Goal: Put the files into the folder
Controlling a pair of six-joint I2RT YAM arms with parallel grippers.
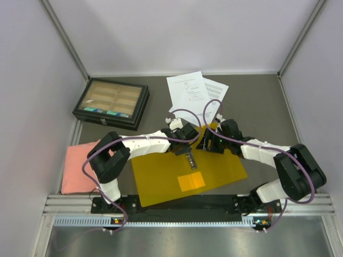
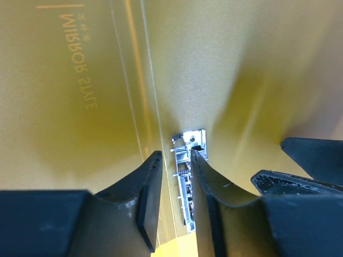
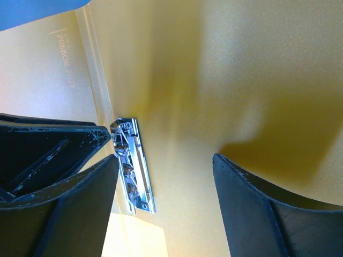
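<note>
Nearest the bases: the folder (image 1: 214, 174), open and flat on the worktop (image 1: 262, 101), orange pocket (image 1: 191, 181) toward the near edge, a pink pad (image 1: 77, 166) off to the left.

Just beyond the pocket, over the metal clip (image 1: 191, 159): left jaws set narrow, right jaws spread wide, nothing held in either.

Farther back, past the folder's far edge: the files (image 1: 190, 91), loosely fanned, with a black compartment box (image 1: 111, 103) to their left.

Judged barely begun: folder laid open, clip apparently not raised, no sheet inside.

From above, only arms crowding the clip. From the left wrist, the clip framed in the narrow gap, contact impossible to tell. From the right wrist, the same clip (image 3: 133, 163) lying just beside one finger, the other finger well clear.
</note>
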